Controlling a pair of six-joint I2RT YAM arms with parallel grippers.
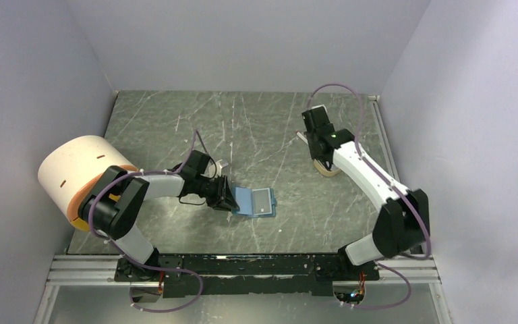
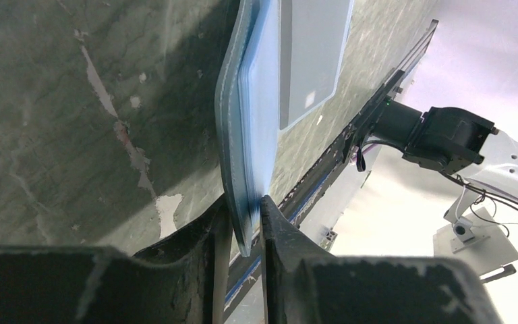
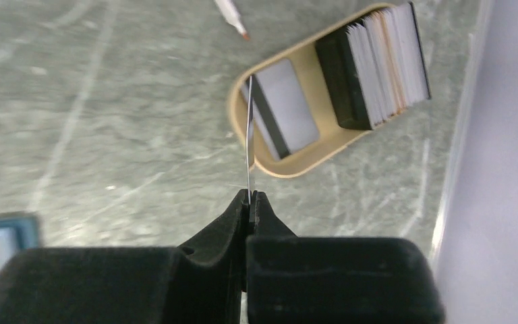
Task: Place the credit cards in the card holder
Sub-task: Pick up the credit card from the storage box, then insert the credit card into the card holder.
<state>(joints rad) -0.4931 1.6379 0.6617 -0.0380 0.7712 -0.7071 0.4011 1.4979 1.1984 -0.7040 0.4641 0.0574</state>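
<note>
The card holder [image 1: 243,201] lies open near the middle of the table, a teal-blue folding case with a rounded edge and a paler blue lining. A pale grey card [image 2: 313,54], smooth and round-cornered, lies flat against its inner face. The left gripper [image 2: 246,223] is nearly closed, its black fingers pinching the holder's edge. Well apart to the right, the right gripper [image 3: 249,200] is pressed together on a second card [image 3: 249,135], seen edge-on as a thin line above the tan tray [image 3: 290,169]. That oval tray holds another pale card [image 3: 286,108] with a dark edge and a thick bundle of thin sheets [image 3: 384,61]. A white stick [image 3: 229,12] lies near it on the dark marbled table [image 1: 297,121]
</note>
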